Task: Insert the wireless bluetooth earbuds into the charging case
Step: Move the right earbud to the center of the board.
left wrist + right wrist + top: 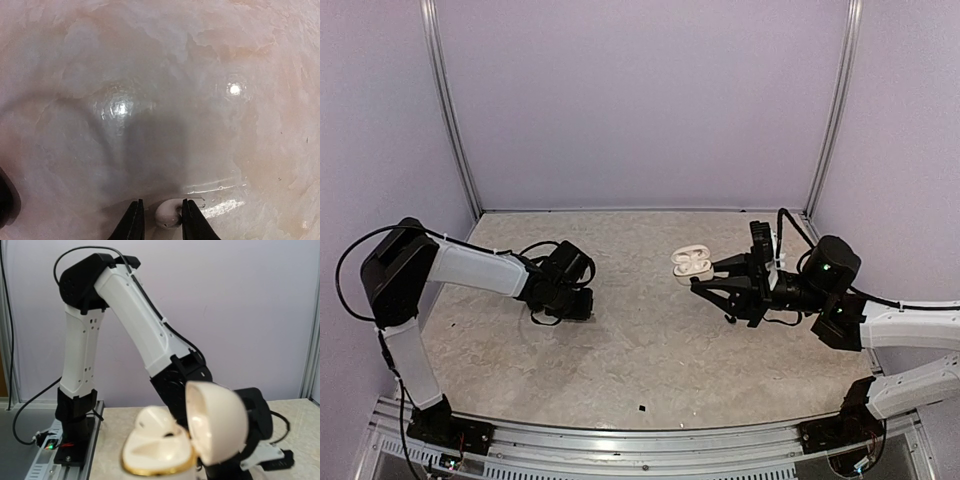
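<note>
Top external: left claw [575, 300] is down at the counter [640, 370], tips hidden. Right claw [705, 272] is up off it, pinching the open charging case [691, 263].
Left wrist: white earbud [168, 213] lies on the counter between the nearly closed fingers [192, 222]. Gripped or not, can't tell.
Right wrist: case sits just ahead of the claw, lid up, inside blurred.

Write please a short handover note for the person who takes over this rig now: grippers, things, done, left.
Left gripper: low at the table, jaws on both sides of a small glossy white earbud; firm grip not sure.
Right gripper: shut on the white plastic charging case, lid open.
Done: case held open.
Left: lift the earbud, seat it in the case.
</note>
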